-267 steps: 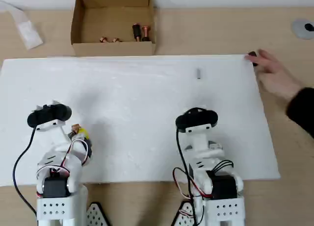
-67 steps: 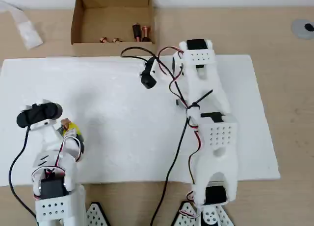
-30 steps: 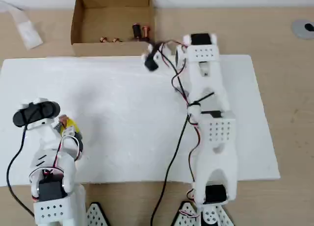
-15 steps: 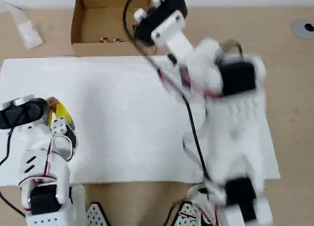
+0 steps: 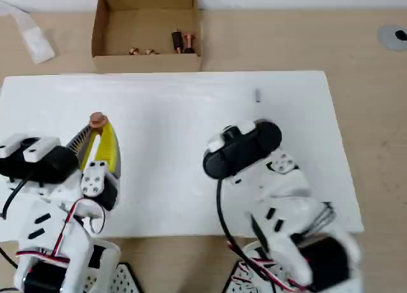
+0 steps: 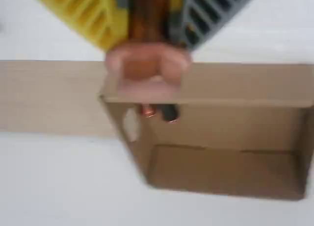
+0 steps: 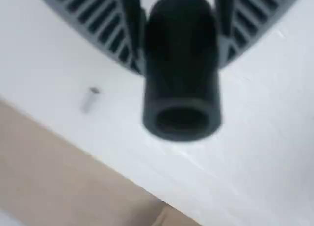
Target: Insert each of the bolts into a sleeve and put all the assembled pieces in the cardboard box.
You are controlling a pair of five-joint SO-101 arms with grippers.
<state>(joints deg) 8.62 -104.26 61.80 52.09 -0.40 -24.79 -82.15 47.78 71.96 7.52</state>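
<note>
Your left tool (image 5: 94, 126) sits at the near left of the white mat (image 5: 165, 109), its yellow and grey fingers (image 6: 83, 12) closed around a copper-coloured bolt (image 6: 147, 69) whose flared head sticks out past the fingertips. From the left wrist, that bolt head lines up with the near wall of the cardboard box (image 5: 146, 63), which stands on the bench (image 5: 286, 45) just beyond the mat's far edge. Inside the box, against its near wall, lie two small copper pieces (image 5: 141, 51) and, to their right, a pair of larger pieces (image 5: 183, 42), one dark and one copper. Farther right, a small grey bolt (image 5: 257, 96) lies alone on the mat near its far edge. Your right tool (image 7: 181, 39) is clamped on a black sleeve (image 7: 181, 88), open end facing outward, held above the mat with the grey bolt off to one side.
</note>
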